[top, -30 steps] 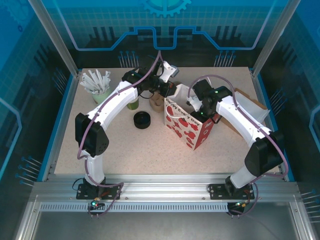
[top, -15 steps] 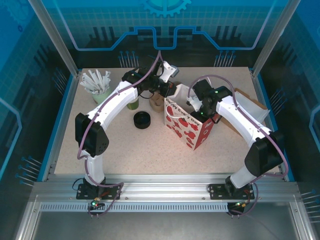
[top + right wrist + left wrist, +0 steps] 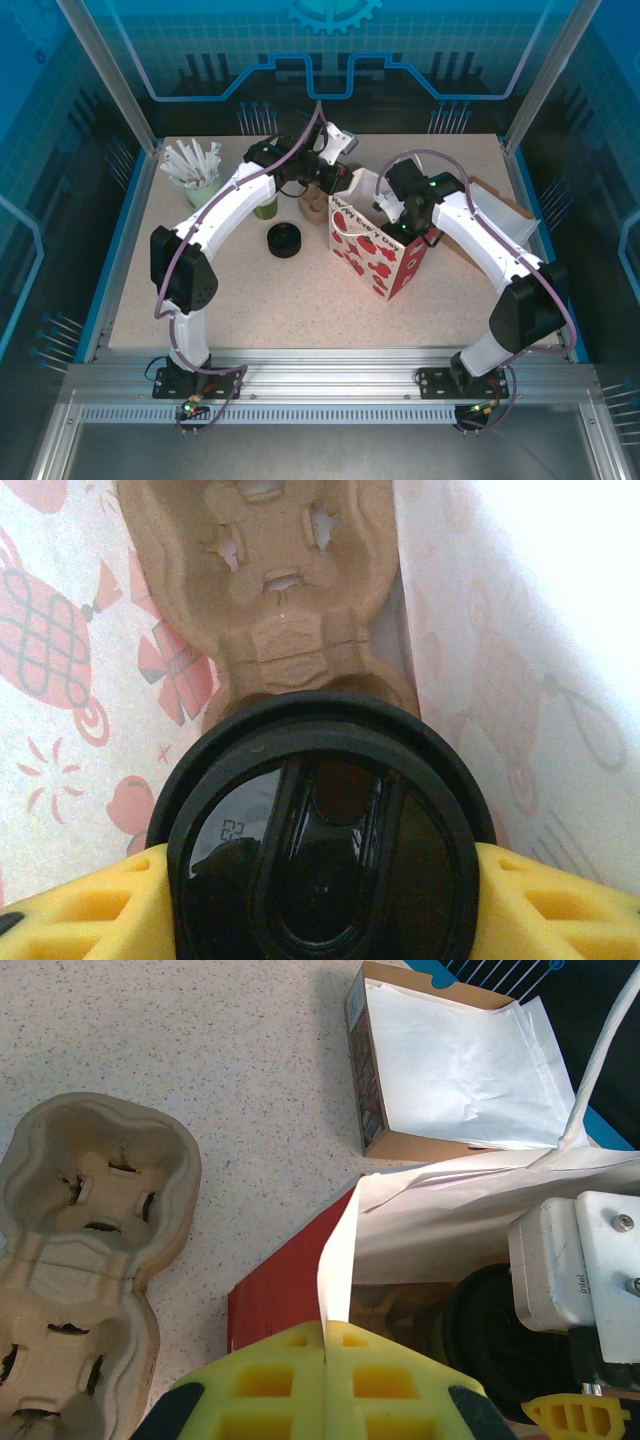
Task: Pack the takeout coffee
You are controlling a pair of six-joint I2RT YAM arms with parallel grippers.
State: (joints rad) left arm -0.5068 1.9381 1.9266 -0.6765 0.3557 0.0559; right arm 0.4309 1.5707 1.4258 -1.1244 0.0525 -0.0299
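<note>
Nothing had shifted since the earlier frames. At the bottom centre of the left wrist view, the left gripper (image 3: 325, 1345) was pinched shut on the paper bag's (image 3: 338, 1260) rim. The right gripper (image 3: 320, 905) clasped the takeout coffee (image 3: 320, 820) inside the bag, above a pulp carrier (image 3: 290, 590) lying deeper. The bag walls stood close on both sides.

The word "intel" is printed in small grey letters on the white camera housing (image 3: 572, 1260), seen from the left wrist; the red-and-white gift bag (image 3: 375, 258) carries a line of red lettering along its upper edge in the top view, too small to make out; the takeout coffee (image 3: 320, 880) has a small raised mark near the left rim of its black lid, its characters not legible.
</note>
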